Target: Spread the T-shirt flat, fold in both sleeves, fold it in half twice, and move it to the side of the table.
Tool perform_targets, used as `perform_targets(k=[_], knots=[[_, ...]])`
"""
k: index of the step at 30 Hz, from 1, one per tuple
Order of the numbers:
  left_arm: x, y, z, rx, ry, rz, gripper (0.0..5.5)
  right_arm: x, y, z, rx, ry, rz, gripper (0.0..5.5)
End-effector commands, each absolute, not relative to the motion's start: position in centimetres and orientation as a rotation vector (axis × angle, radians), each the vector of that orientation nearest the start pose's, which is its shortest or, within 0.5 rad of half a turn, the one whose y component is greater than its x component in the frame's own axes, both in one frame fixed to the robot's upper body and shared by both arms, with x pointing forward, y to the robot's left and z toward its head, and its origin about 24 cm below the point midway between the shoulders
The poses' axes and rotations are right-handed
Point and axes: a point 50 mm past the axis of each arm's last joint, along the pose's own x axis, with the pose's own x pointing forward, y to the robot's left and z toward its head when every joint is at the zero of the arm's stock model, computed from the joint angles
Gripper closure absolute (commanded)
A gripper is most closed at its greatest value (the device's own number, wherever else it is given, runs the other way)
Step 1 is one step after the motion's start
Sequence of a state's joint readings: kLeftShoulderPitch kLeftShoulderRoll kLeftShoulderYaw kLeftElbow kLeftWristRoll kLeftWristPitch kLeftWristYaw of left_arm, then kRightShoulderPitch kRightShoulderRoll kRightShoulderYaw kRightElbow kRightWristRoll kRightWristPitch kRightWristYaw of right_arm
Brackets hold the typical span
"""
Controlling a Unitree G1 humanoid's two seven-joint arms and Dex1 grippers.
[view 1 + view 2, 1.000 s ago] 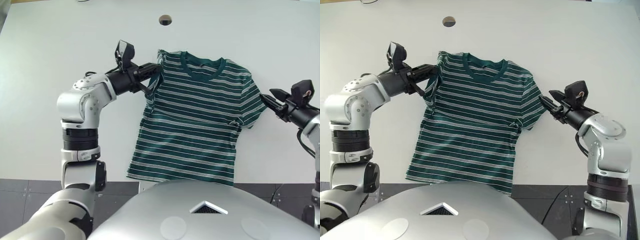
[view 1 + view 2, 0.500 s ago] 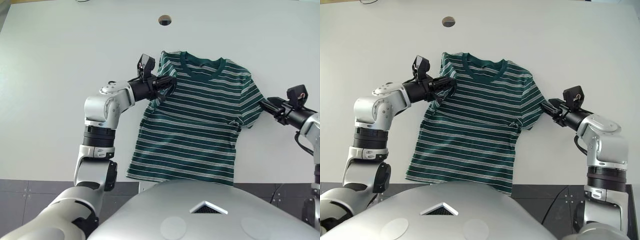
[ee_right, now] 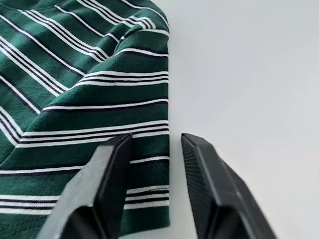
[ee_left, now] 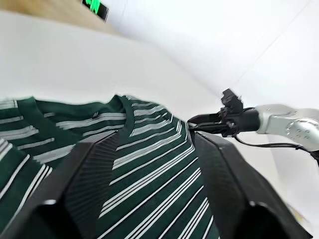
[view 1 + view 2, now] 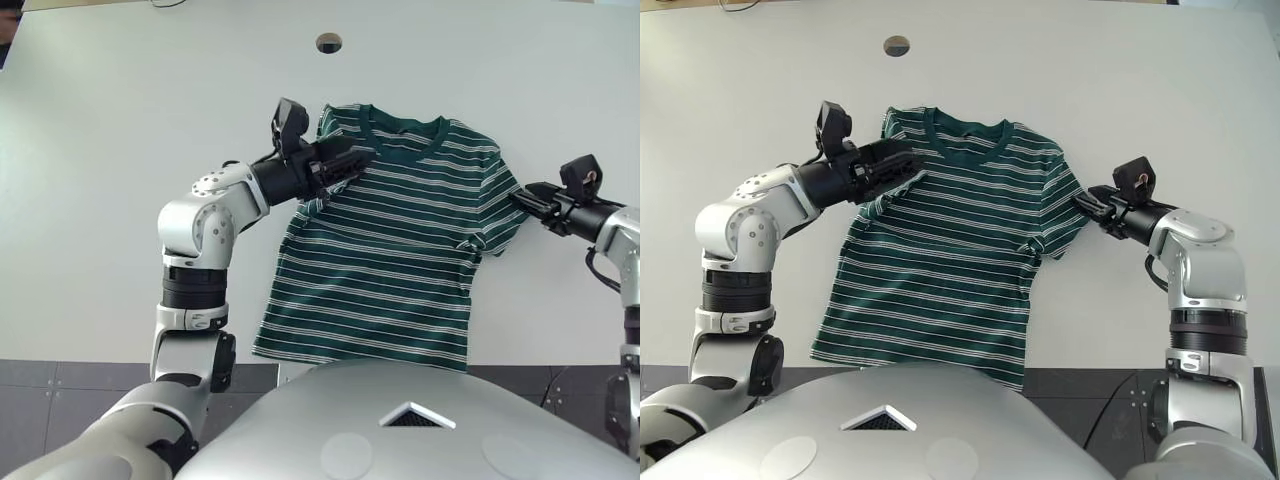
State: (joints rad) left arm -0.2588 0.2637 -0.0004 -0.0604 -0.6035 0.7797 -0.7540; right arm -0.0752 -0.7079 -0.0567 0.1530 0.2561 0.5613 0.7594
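A green T-shirt [image 5: 390, 260] with white stripes lies face up on the white table [image 5: 100, 200], collar toward the far side. My left gripper [image 5: 350, 160] hovers over its left shoulder beside the collar, fingers spread wide, and the left sleeve lies bunched inward under it. In the left wrist view the left gripper [image 4: 154, 142] stands open with striped cloth below the gap. My right gripper [image 5: 518, 197] is at the outer edge of the right sleeve [image 3: 99, 99]. The right gripper [image 3: 157, 142] is open, one finger [image 3: 99, 184] over the sleeve hem and the other over bare table.
A small round hole [image 5: 328, 43] sits in the table beyond the collar. Wide bare table spreads to the left and far side. The shirt's bottom hem [image 5: 360, 345] lies close to the table's near edge.
My left arm swung right, carrying the left sleeve inward onto the shirt, and its fingers have spread. My right gripper moved down at the right sleeve's edge.
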Motion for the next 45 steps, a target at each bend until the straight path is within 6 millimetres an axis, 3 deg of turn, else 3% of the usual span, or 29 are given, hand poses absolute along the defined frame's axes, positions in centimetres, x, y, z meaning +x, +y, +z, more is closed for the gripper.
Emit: perform_targets(k=[1, 7, 14, 20, 30, 45], knots=[[27.1, 13.5, 8.5, -0.415, 0.354, -0.945, 2.01, 23.2, -28.6, 3.3, -0.145, 0.782, 0.515, 4.45], [27.4, 14.0, 9.2, -0.400, 0.340, -0.920, 1.16, 23.2, -28.9, 3.9, -0.175, 0.792, 0.525, 5.40], [27.5, 13.9, 9.1, -0.407, 0.337, -0.922, 0.02, 23.4, -29.0, 4.5, -0.193, 0.784, 0.527, 5.40], [27.7, 14.0, 9.3, -0.423, 0.333, -0.926, 0.02, 24.7, -28.1, 7.6, -0.235, 0.683, 0.554, 5.40], [27.3, 13.5, 9.5, -0.459, 0.338, -0.981, 0.02, 25.6, -25.6, 10.1, -0.285, 0.632, 0.631, 5.40], [27.0, 13.4, 9.1, -0.470, 0.336, -0.981, 0.02, 27.9, -17.6, 9.6, -0.122, 0.610, 0.815, 5.40]])
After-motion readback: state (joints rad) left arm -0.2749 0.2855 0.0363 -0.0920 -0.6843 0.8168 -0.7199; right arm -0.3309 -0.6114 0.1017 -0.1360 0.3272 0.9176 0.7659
